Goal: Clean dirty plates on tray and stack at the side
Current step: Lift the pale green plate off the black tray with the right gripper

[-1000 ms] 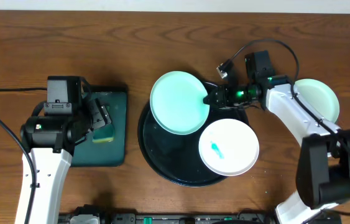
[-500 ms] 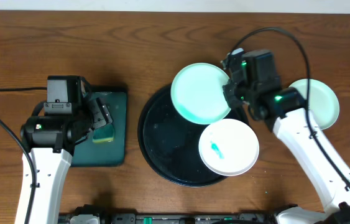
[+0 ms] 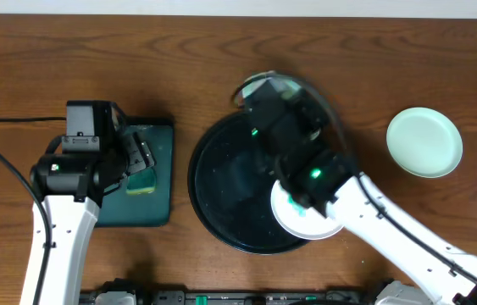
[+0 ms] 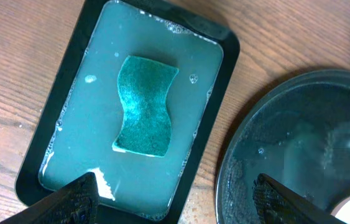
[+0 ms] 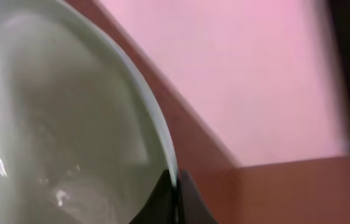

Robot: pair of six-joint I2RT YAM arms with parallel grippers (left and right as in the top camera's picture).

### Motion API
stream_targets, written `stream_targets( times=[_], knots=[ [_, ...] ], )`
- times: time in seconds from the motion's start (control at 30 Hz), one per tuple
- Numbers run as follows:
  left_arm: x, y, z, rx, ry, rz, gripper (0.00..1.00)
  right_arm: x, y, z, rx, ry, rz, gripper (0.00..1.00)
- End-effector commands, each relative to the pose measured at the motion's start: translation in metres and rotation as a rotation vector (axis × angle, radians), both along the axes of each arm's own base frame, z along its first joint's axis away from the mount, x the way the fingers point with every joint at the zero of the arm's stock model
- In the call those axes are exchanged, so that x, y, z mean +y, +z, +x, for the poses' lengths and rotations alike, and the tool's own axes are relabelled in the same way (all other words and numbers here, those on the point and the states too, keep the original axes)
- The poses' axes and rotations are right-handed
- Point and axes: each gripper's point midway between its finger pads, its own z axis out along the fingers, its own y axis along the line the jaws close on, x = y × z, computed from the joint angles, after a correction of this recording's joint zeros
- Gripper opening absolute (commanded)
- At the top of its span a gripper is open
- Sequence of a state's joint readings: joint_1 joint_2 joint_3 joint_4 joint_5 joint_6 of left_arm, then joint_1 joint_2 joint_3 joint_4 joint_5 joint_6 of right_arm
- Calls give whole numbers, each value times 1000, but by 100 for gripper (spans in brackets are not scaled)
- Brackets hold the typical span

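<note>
My right gripper [image 5: 176, 190] is shut on the rim of a pale mint-green plate [image 5: 69, 124], pinching it between both fingers. In the overhead view that plate [image 3: 259, 82] is raised and tilted on edge above the back of the round black tray [image 3: 213, 195], blurred, with the right arm covering most of it. A white plate [image 3: 291, 222] with a teal smear lies at the tray's front right, partly under the arm. A second mint plate [image 3: 424, 141] rests on the bare wood to the right. My left gripper [image 4: 178, 199] hangs open over the sponge tray.
A dark green rectangular tray [image 4: 224, 93] holds soapy water and a teal sponge [image 4: 143, 106], to the left of the black tray. A black cable [image 3: 1, 123] runs across the table at the far left.
The right arm has lifted the mint plate off the tray's back edge, tipped it upright and swung in over the tray. The left arm has not moved.
</note>
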State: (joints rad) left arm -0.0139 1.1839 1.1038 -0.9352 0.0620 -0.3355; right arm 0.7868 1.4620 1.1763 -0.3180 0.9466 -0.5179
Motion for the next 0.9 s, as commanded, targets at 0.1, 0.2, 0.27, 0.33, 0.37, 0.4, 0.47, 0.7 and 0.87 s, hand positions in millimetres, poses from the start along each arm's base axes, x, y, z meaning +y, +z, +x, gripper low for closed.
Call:
stream_targets(
  times=[0.1,0.2,0.27,0.33,0.37,0.4,0.47,0.7,0.87],
  knots=[
    [-1,-5,1,19,-9,0,80,1,59,-29,-140,-107,-345,1],
    [-1,-5,1,19,-9,0,80,9,69,-36,-156,-101,-383,1],
    [-1,-5,1,19,-9,0,80,13,73,-39,-162,-97,-399,1],
    [-1,-5,1,19,-9,0,80,17,76,-42,-164,-88,-414,1],
    [-1,-5,1,19,-9,0,80,19,76,-43,-164,-83,-419,1],
    [-1,-5,1,19,-9,0,80,20,76,-44,-165,-79,-418,1],
    [-1,-4,1,19,-9,0,80,22,76,-45,-165,-74,-418,1],
    [-1,-4,1,19,-9,0,80,22,76,-46,-166,-75,-419,1],
    [-1,-4,1,19,-9,0,80,22,76,-46,-166,-76,-419,1]
  ],
)
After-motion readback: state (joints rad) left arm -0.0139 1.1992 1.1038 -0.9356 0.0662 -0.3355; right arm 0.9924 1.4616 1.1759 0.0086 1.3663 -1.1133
